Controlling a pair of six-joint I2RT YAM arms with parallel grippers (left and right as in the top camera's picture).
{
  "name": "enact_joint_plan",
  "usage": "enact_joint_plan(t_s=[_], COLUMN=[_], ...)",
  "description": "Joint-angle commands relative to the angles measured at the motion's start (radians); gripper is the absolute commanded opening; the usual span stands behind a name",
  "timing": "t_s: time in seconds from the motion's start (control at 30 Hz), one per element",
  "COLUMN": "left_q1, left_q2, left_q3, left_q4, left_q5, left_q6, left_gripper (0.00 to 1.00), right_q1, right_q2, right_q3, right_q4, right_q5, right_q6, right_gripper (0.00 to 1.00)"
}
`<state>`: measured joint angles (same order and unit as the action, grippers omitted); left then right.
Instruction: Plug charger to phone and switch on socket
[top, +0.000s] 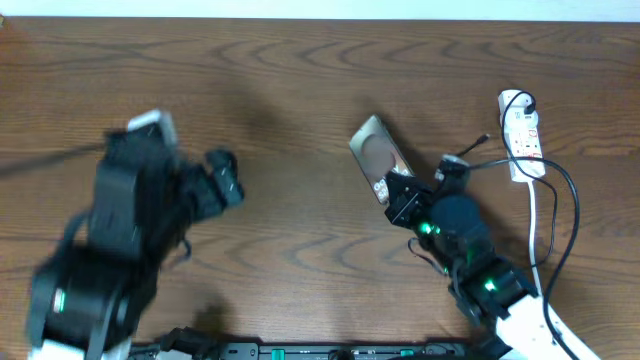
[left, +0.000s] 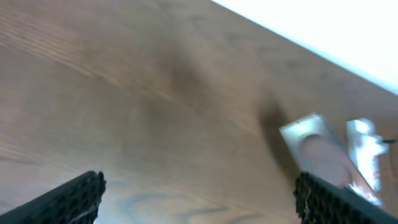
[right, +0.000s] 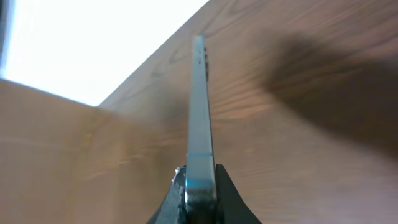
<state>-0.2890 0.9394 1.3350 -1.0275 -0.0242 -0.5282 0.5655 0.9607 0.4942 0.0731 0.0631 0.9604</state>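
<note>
The right end effector (right: 200, 188) is closed on the phone (right: 199, 112), both fingers clamping its near end, so the slab runs edge-on away from the wrist camera. From overhead, the right arm reaches in from the lower right corner towards the worktop (top: 300, 80) centre. The phone (top: 372, 148) slants up-left beyond its end effector (top: 395, 195). The left end effector (left: 199, 186) is spread wide and holds nothing above bare wood, with its arm bent at the left. The socket (top: 522, 130) lies at the far right, and the charger (top: 575, 205) loops beside it.
</note>
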Motion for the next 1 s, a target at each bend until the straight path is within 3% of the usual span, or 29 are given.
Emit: enact_joint_plan(t_s=[0.0,0.2,0.5,0.7,0.97], left_q1=[0.002,0.002,0.002,0.002,0.001], left_q2=[-0.146,-0.279,-0.163,-0.049,0.047], left_q3=[-0.195,-0.473,-0.669,-0.670,-0.670], left_q4=[0.117,0.367,0.876,0.967,1.088], left_q5=[0.143,0.253,0.521,0.573,0.592], left_q6=[-0.043,-0.196,-0.360,-0.399,-0.486], left_gripper=[0.98,0.98,0.98,0.98,0.98], right_q1=[-0.090,-0.206,-0.183,-0.177,-0.136], right_q2=[0.064,0.258,0.589,0.723,0.765], right_q3=[-0.003,-0.003,-0.005,-0.005,-0.005], right_q4=[0.124,0.443,0.984,1.300,1.426], right_q5=[-0.294,-0.652,-0.808,-0.803,-0.690], right_q6=[-0.008,0.121,0.385,0.597,0.776], right_gripper=[0.01,0.01,0.01,0.01,0.01])
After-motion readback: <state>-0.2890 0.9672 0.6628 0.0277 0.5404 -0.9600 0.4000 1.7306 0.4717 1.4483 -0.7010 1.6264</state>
